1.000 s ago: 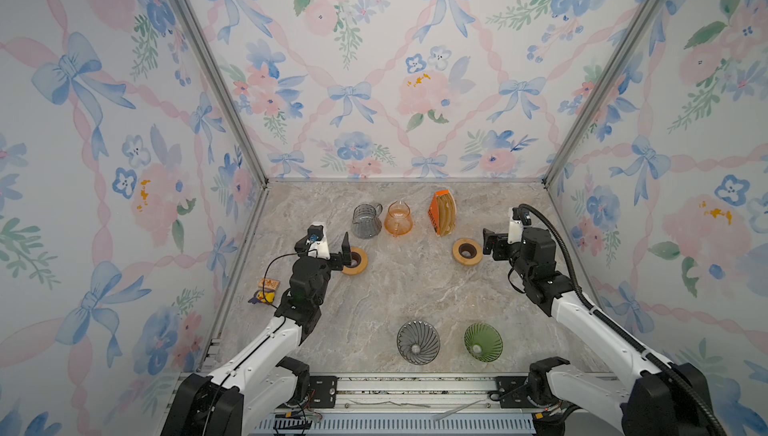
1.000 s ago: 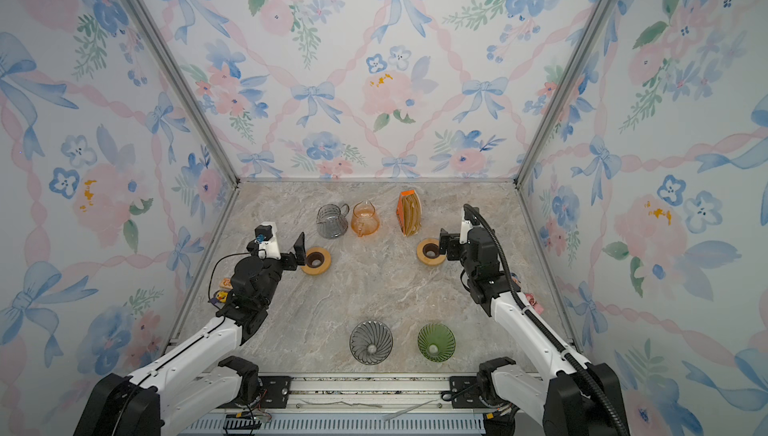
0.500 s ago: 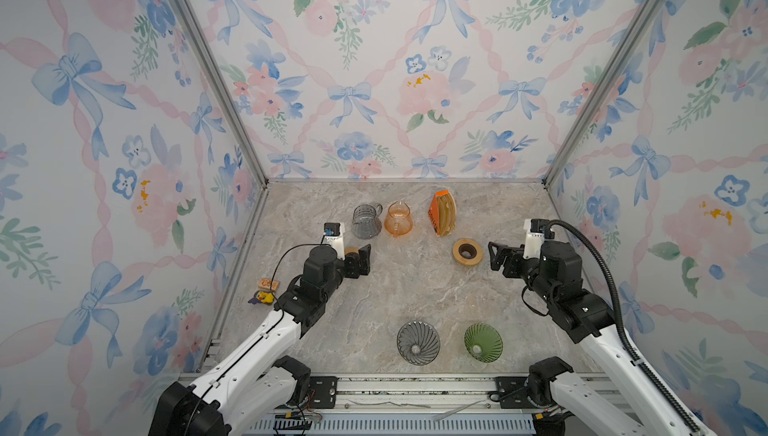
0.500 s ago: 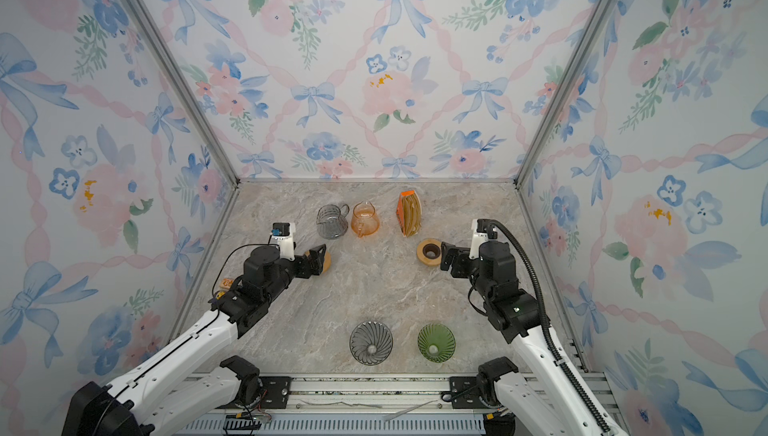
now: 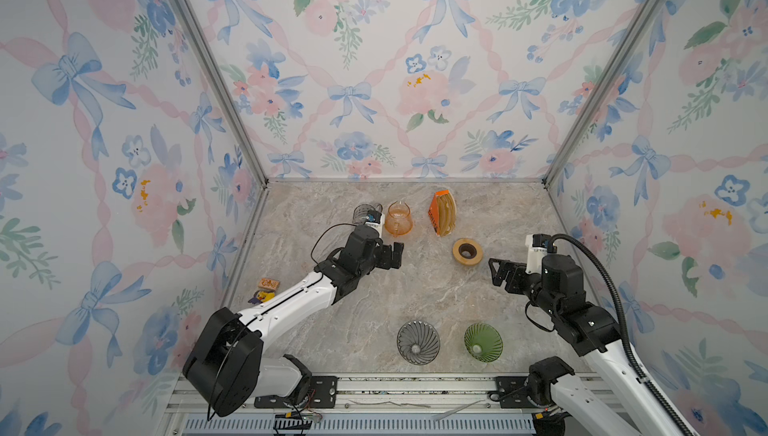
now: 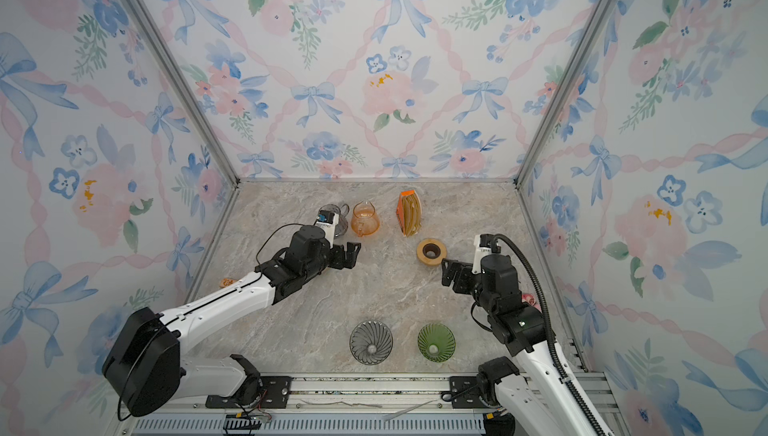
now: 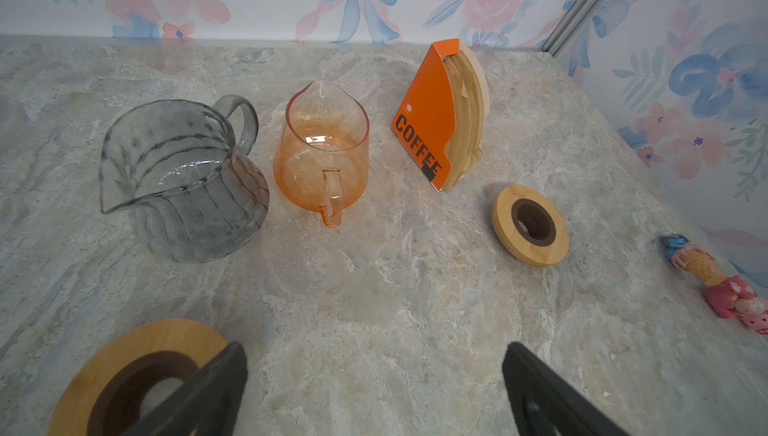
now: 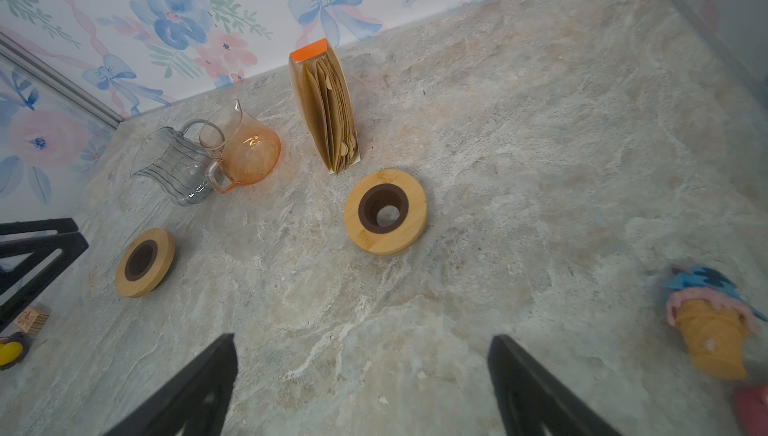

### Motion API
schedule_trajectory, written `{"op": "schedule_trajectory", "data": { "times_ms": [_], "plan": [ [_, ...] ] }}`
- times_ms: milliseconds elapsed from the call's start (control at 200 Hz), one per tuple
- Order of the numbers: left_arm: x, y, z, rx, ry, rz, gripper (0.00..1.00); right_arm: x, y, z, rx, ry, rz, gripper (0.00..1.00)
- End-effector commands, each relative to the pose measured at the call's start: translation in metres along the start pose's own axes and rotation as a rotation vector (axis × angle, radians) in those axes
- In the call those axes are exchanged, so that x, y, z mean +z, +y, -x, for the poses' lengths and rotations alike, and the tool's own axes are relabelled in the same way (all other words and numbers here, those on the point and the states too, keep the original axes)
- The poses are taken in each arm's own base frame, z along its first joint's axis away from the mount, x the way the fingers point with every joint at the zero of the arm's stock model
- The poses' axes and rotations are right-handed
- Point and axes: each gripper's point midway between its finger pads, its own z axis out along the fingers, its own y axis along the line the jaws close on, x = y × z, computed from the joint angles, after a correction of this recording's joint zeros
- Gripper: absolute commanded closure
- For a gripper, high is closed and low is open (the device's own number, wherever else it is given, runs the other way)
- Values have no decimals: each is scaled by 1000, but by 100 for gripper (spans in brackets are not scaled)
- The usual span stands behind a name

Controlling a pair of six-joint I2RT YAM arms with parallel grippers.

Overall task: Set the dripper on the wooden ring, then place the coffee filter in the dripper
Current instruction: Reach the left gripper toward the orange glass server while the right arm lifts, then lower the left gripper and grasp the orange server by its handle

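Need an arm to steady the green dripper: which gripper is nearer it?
Right. The right gripper is behind the green dripper, slightly to its right; the left gripper is farther back and well to the left, near the orange server.

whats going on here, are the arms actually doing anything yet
Two robot arms are setting up to put a coffee filter in a dripper, but nothing is held yet. The left hand and the right hand are both open and empty above the marble table. The orange pack of coffee filters stands untouched near the back. The grey glass dripper and the green glass dripper sit empty at the front.
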Motion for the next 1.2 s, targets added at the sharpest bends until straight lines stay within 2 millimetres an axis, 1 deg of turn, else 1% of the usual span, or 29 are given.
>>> {"op": "schedule_trajectory", "data": {
  "times_ms": [0,115,200,245,325,400,465,525,565,650,765,805,865,1035,1115,1195],
  "plan": [
    [10,-4,7,7,13,12,5,-1,4,-13,22,50,27,4],
    [27,-8,5,24,55,9,10,0,10,-15,9,65,57,4],
    [44,-9,0,37,109,21,13,-1,14,-16,3,72,72,4],
    [51,-8,0,39,123,38,14,-1,15,-17,-1,78,76,4],
    [64,-5,0,41,146,73,20,-3,19,-18,-15,87,90,4],
    [77,-2,-1,38,174,103,22,-5,20,-20,-29,93,91,4],
    [88,-1,-4,42,206,122,27,-7,19,-20,-34,94,85,4],
    [98,2,-9,41,231,151,29,-9,17,-20,-39,93,77,4],
    [102,4,-9,42,236,169,30,-11,17,-20,-41,94,74,4],
    [109,10,-8,46,237,211,38,-14,15,-18,-43,82,67,4],
    [117,18,-9,68,251,264,39,-17,12,-18,-44,76,54,4],
    [120,20,-9,77,256,278,41,-18,11,-18,-43,74,48,4],
    [124,21,-8,90,260,287,45,-18,9,-19,-42,74,43,4],
    [136,21,-10,107,281,282,46,-17,6,-22,-36,75,29,4],
    [140,22,-11,103,286,276,51,-18,6,-21,-37,70,31,4],
    [143,24,-11,105,289,274,54,-19,5,-22,-39,69,28,4]
  ]
}}
